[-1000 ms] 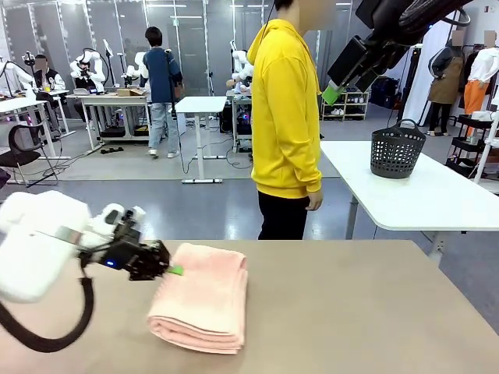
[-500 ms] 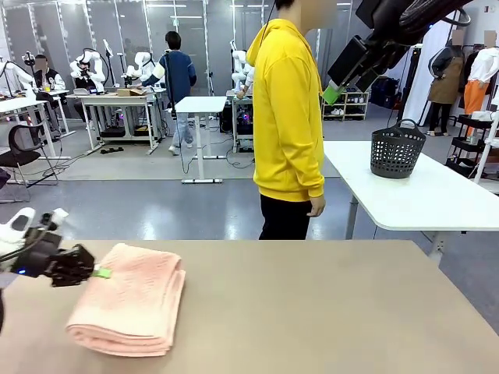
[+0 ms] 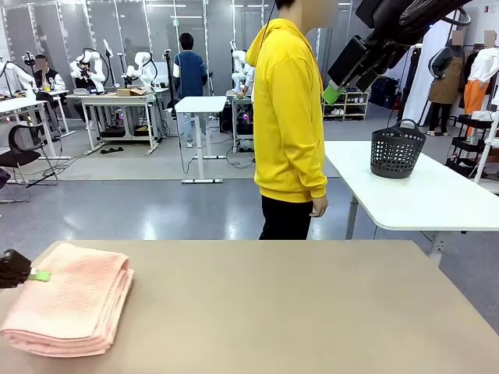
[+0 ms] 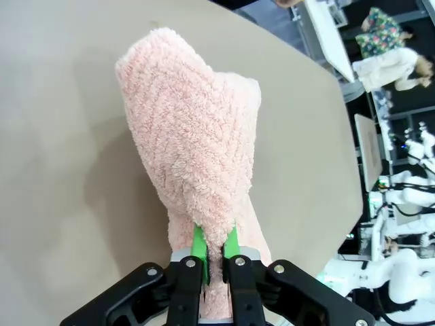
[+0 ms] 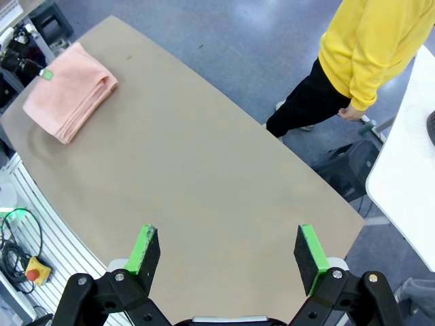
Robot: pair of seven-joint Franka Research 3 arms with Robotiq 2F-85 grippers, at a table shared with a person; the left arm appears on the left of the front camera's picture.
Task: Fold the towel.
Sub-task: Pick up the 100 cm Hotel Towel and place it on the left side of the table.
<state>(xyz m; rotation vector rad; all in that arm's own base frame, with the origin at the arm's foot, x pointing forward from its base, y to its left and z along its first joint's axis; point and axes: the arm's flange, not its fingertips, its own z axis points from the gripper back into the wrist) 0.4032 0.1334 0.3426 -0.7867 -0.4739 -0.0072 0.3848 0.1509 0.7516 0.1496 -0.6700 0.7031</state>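
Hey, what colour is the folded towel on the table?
Light salmon pink; the towel and its fluffy weave show best in the left wrist view.

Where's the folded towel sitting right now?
Front view: the towel lies folded at the table's far-left corner, its edge pinched in the left tool.

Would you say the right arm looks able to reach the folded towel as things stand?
Probably, though it's far: the right gripper hangs open high above bare table, while the towel lies at the far-left end in the left gripper.
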